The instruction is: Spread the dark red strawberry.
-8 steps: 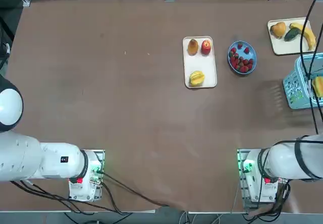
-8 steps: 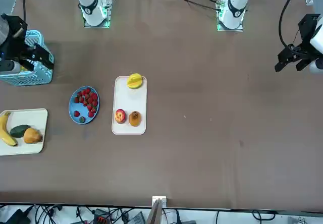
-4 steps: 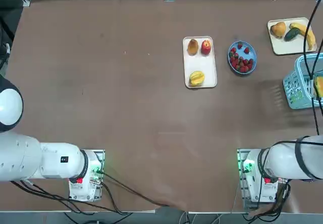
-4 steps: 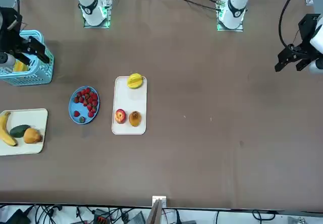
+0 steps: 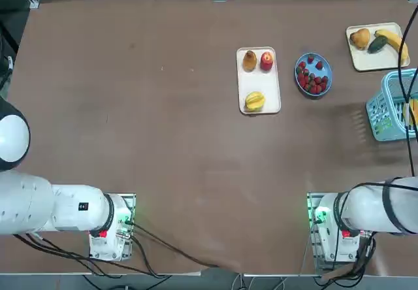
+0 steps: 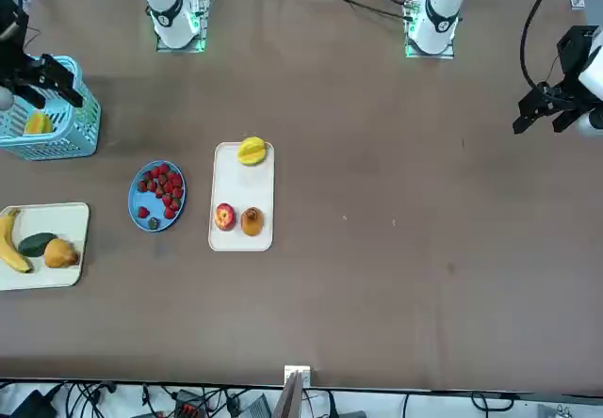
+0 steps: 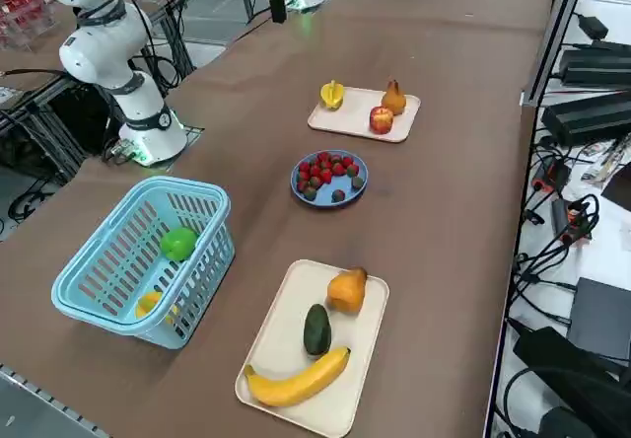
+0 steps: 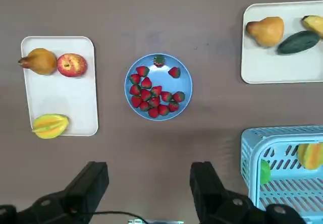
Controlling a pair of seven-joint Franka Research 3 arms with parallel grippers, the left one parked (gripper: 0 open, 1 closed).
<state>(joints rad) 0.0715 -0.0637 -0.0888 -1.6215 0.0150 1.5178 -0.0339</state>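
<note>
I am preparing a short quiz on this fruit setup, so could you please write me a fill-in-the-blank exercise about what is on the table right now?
1. The strawberries lie on a round plate coloured ____.
2. The banana shares its tray with a pear and a dark green ____.
3. The right gripper hangs high above the table with its fingers ____.
4. The light blue basket holds a yellow fruit and a ____ one.

Missing words: blue; avocado; open; green

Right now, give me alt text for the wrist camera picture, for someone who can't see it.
The right gripper hangs open above a brown table, over a blue plate of strawberries. Around it lie a tray with a pear, apple and starfruit, a second fruit tray, and a blue basket.
</note>
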